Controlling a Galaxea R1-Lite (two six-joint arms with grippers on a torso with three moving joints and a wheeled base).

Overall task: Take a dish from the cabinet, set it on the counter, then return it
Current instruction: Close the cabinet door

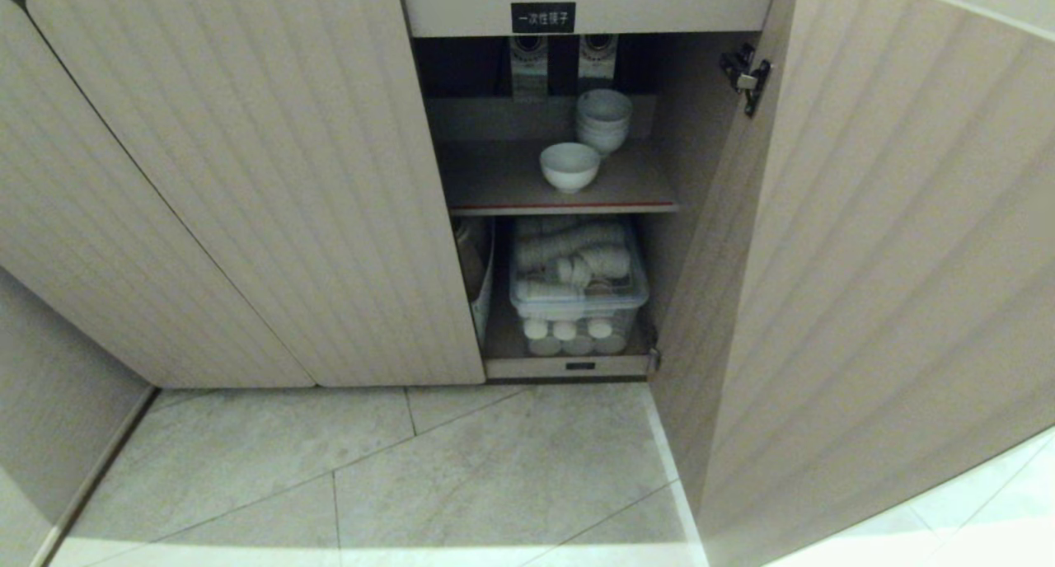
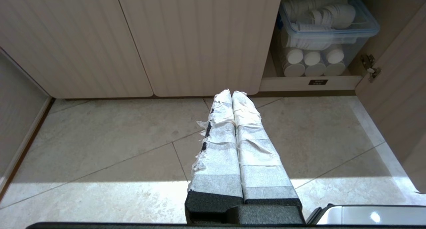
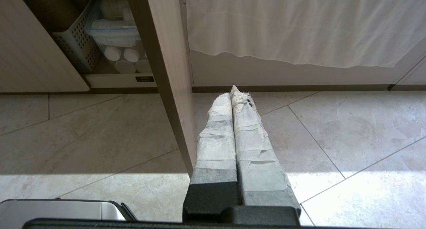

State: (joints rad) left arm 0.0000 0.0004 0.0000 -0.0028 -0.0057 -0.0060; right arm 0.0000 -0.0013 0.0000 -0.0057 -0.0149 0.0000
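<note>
The left gripper (image 2: 232, 93) has its taped fingers (image 2: 219, 135) pressed together, clenched on nothing, and hangs above the floor tiles (image 2: 100, 139) in front of the cabinet (image 1: 247, 180). The right gripper (image 3: 235, 90) is likewise clamped empty and hangs low on the far side of the cabinet's open door (image 3: 166, 72), so that door stands between it and the shelves.

The dish (image 1: 569, 166) sits alone on the cabinet's red-edged shelf (image 1: 511, 189), near the front edge and just in front of the stack of bowls (image 1: 604, 119), seemingly a little apart from it. Below that shelf stands a clear lidded bin (image 1: 578, 283) of white cups. The counter is not in view.

Risks, as I judge them: the right arm could catch the open door on its way in; jaws left closed would only push the dish back into the stack; a grip on the thin glazed rim may slip; and lifting too high would strike the cabinet's upper panel above the shelf.
</note>
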